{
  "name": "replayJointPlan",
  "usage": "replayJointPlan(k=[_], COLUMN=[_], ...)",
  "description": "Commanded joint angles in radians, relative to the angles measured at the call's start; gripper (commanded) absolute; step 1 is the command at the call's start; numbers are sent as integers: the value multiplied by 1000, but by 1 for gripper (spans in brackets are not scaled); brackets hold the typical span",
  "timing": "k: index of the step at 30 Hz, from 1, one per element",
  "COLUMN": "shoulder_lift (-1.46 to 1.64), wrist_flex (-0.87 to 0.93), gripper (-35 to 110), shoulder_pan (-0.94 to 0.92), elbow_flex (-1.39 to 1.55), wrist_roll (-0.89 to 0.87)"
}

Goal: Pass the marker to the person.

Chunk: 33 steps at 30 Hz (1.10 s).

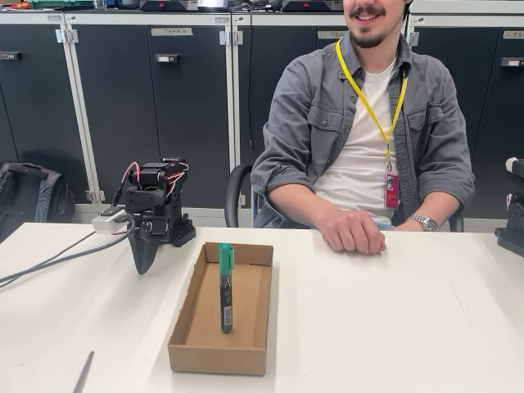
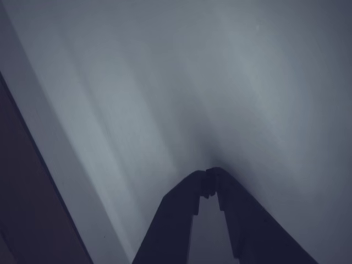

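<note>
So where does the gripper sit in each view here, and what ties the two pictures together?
Fixed view: the gripper is left of centre, folded down with its tip on the white table, left of the cardboard tray holding the marker.
Wrist view: the gripper rises from the bottom edge, fingertips together, pointing at a pale surface.
Shared landmark: the white table under the tip.

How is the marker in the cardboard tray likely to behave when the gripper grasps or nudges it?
The marker looks slim, rigid and probably light, so it should lift without bending. Its round barrel lies flat in the cardboard tray, so a nudge may roll it sideways. The smooth barrel could slip.
</note>
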<state>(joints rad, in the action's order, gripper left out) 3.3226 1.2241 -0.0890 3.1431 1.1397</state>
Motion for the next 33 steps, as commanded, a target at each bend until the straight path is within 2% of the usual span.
replayJointPlan(k=[1, 22, 28, 33], shoulder_lift=[12, 12, -63, -161], wrist_flex=[25, 49, 193, 233], gripper=[-5, -5, -5, -5], shoulder_pan=[21, 66, 124, 218], elbow_flex=[29, -15, -356, -732], wrist_roll=[60, 86, 26, -32])
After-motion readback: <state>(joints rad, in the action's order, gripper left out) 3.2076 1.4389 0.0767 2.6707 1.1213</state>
